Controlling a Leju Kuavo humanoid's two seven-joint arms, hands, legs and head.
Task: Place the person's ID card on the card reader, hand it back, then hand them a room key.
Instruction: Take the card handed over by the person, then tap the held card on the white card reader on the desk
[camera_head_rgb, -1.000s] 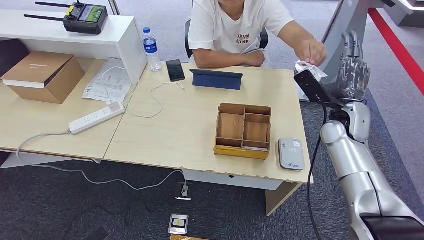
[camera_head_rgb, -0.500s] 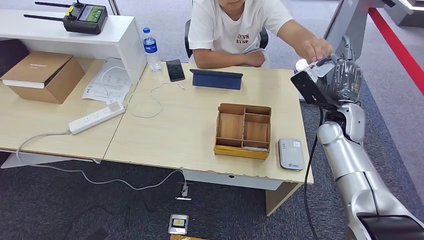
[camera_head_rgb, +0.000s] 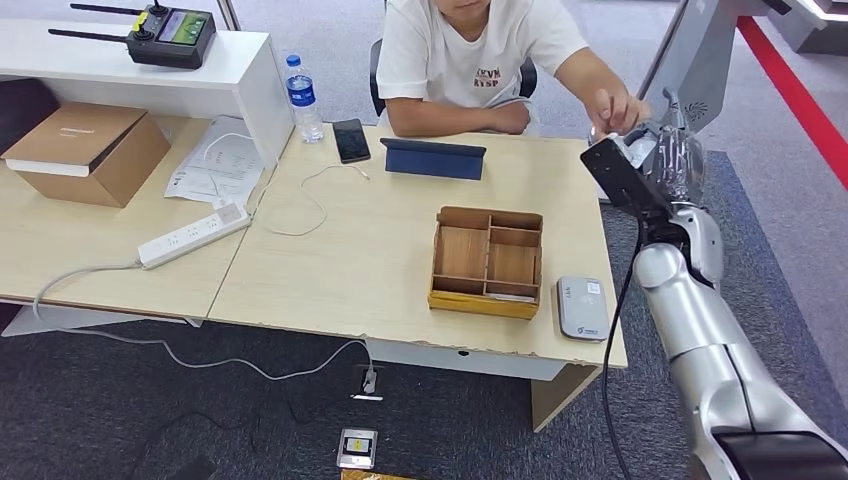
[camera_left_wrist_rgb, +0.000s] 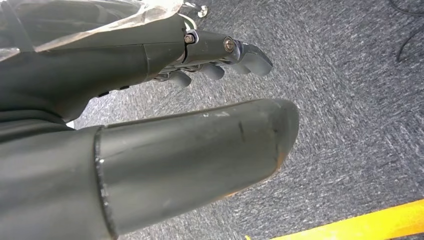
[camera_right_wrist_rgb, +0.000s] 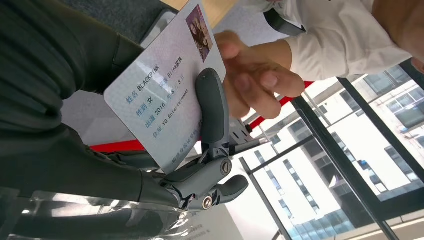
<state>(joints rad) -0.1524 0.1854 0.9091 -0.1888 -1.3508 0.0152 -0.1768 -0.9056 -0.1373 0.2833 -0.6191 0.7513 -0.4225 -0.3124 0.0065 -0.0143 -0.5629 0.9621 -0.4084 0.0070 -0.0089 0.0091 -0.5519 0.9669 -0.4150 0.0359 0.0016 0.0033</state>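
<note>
My right hand (camera_head_rgb: 672, 160) is raised beside the table's far right corner, next to the seated person's hand (camera_head_rgb: 618, 108). In the right wrist view the white ID card (camera_right_wrist_rgb: 165, 95), printed with text and a small photo, is pinched between my thumb and a finger (camera_right_wrist_rgb: 212, 110). The person's fingers (camera_right_wrist_rgb: 255, 82) are at the card's far end; whether they touch it I cannot tell. The grey card reader (camera_head_rgb: 583, 307) lies flat near the table's front right corner. My left hand (camera_left_wrist_rgb: 150, 125) hangs over dark carpet, fingers apart, holding nothing.
A wooden compartment box (camera_head_rgb: 487, 262) stands just left of the reader, with a flat pale card in its front slot. A blue tablet case (camera_head_rgb: 433, 158), phone (camera_head_rgb: 351, 140) and water bottle (camera_head_rgb: 301, 97) sit at the back. A power strip (camera_head_rgb: 193, 235) and cable cross the left side.
My right hand has dropped slightly, still beside the table corner. The person's hand is still beside it, and the card sits between my thumb and finger.
</note>
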